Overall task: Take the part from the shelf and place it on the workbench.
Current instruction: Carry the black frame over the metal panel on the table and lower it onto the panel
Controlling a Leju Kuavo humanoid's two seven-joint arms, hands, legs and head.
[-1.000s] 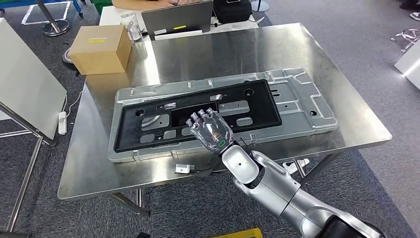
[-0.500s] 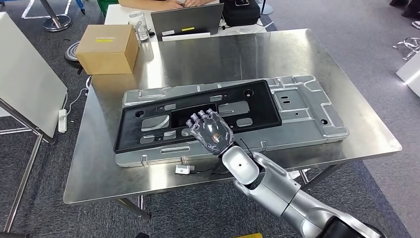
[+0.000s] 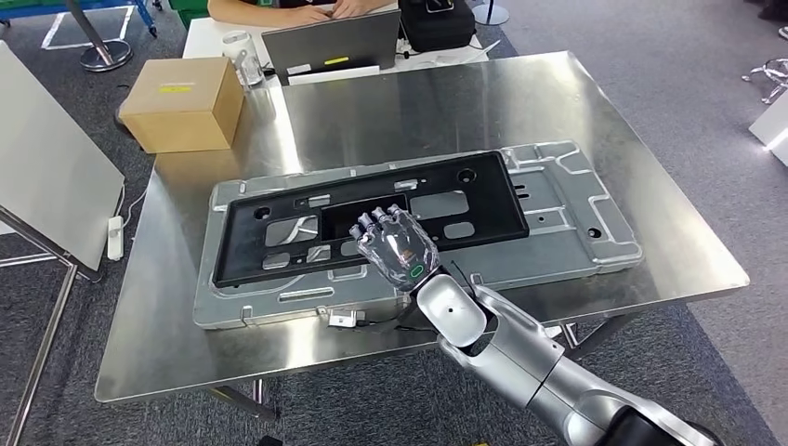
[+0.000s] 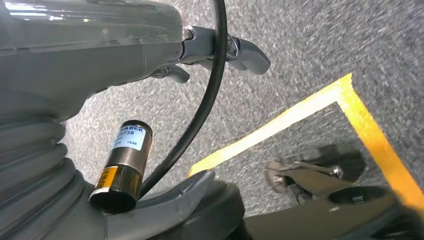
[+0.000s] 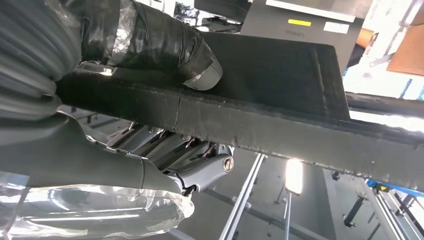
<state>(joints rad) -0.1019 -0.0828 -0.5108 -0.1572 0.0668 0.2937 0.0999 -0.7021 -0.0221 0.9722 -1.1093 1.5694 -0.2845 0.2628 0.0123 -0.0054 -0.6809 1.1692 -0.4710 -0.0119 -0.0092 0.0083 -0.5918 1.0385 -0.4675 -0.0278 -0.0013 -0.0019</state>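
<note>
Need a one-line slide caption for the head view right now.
Right hand grips the black part over the grey metal panel on the steel workbench.

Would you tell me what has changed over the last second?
Very little: the robot swayed, so the camera moved, and the hand and black part with it. The right robot hand still grips the black part over the silver panel on the workbench. Nothing was let go.
</note>
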